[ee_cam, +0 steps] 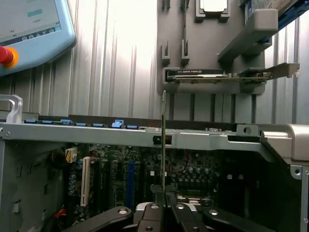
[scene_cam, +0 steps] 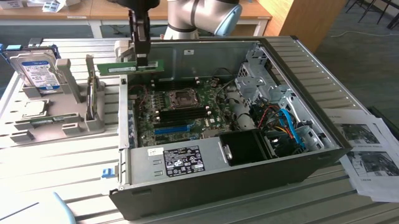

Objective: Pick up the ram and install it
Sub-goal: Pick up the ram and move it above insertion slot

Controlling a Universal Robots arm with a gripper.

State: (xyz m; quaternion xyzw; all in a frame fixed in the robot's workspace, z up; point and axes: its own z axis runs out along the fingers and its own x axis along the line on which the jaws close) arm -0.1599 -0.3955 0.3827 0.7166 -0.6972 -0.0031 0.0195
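Observation:
The ram (scene_cam: 128,68) is a thin green stick held level in the air, above the left wall of the open computer case (scene_cam: 218,186) as the exterior view shows it. My gripper (scene_cam: 142,59) comes down from above and is shut on the stick near its end nearer the case. In the wrist view the ram (ee_cam: 164,140) appears edge-on as a thin vertical line rising from between my black fingers (ee_cam: 153,212). Below lies the motherboard (scene_cam: 184,109) with its dark memory slots (scene_cam: 181,113).
A grey parts holder (scene_cam: 53,119) on the exterior view's left carries a hard drive (scene_cam: 39,70), a silvery processor chip (scene_cam: 34,108) and an upright card (scene_cam: 92,91). Printed sheets (scene_cam: 367,154) lie at the right. A teach pendant (ee_cam: 29,34) rests at the near left corner.

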